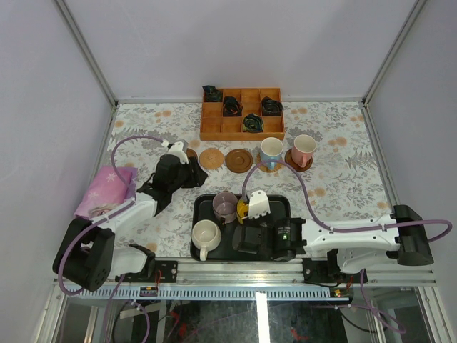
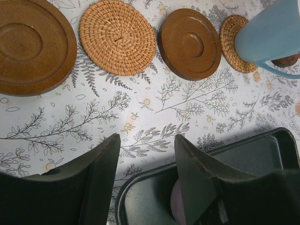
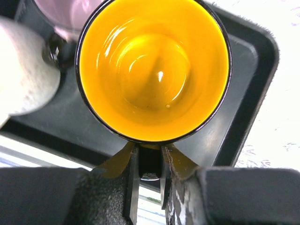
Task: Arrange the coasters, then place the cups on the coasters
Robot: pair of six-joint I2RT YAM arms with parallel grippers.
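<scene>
Coasters lie in a row at the back: a dark one (image 2: pixel 33 44), a woven tan one (image 2: pixel 118 36), a dark one (image 2: pixel 190 43), and a woven one (image 2: pixel 229 44) under the light blue cup (image 2: pixel 272 35). The pink cup (image 1: pixel 303 148) stands on another dark coaster (image 1: pixel 294 161). My left gripper (image 2: pixel 146 140) hovers open and empty over the cloth by the black tray's corner. My right gripper (image 3: pixel 149 168) is shut on the handle of the yellow cup (image 3: pixel 154 65) over the tray (image 1: pixel 275 207). The purple cup (image 1: pixel 226 206) and the cream cup (image 1: pixel 206 236) stand on the tray.
A wooden compartment box (image 1: pixel 242 113) holding dark items stands at the back centre. A pink cloth (image 1: pixel 106 189) lies at the left. Frame posts rise at the back corners. The purple cup (image 3: pixel 23 70) is close on the left of the yellow cup.
</scene>
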